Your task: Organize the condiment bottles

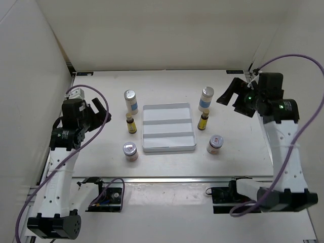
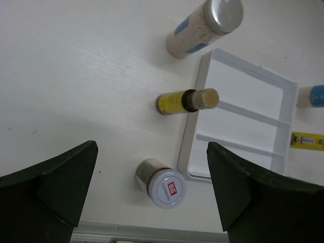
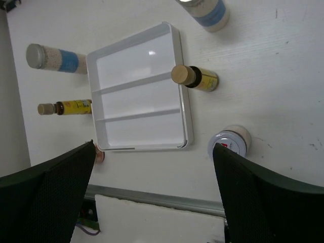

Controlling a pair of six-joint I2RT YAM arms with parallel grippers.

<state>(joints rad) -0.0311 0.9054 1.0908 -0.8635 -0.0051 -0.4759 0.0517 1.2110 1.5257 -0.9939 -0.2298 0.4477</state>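
Six bottles stand on the table around a flat white ridged tray (image 1: 168, 114). Left of it are a white blue-labelled bottle (image 1: 130, 100), a tiny yellow bottle (image 1: 131, 124) and a squat silver-lidded jar (image 1: 130, 151). Right of it are a second white bottle (image 1: 206, 98), a second yellow bottle (image 1: 203, 121) and a second jar (image 1: 214, 144). My left gripper (image 1: 101, 113) is open and empty, raised left of the bottles. Its wrist view shows the left jar (image 2: 162, 185) between the fingers. My right gripper (image 1: 232, 97) is open and empty, raised to the right. Its wrist view shows the right jar (image 3: 230, 143).
The tray (image 2: 243, 116) has three compartments with nothing in them, as the right wrist view (image 3: 136, 96) also shows. White walls enclose the table at the back and sides. A metal rail (image 1: 167, 179) runs along the near edge.
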